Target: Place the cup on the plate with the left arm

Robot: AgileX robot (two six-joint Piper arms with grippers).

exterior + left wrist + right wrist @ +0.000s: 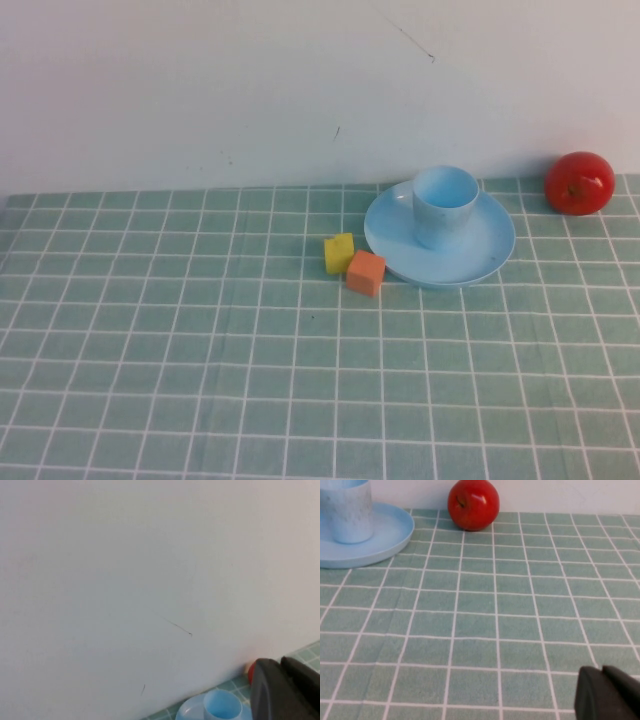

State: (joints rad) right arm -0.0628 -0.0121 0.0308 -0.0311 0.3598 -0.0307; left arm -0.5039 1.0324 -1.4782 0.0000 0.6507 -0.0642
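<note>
Cup (444,205) upright on the plate (490,262), far side of the checked surface (200,350). Yellow block (339,253) and orange block (365,272) touch, just left of plate; apple (579,183) to its right. Left hand (285,690) and right hand (607,695) each only a black edge in own wrist view; both shut, empty.

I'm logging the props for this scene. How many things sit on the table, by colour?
Light blue: 2, the cup and the plate
Red: 1, an apple
Yellow: 1, a block
Orange: 1, a block
Total: 5
</note>
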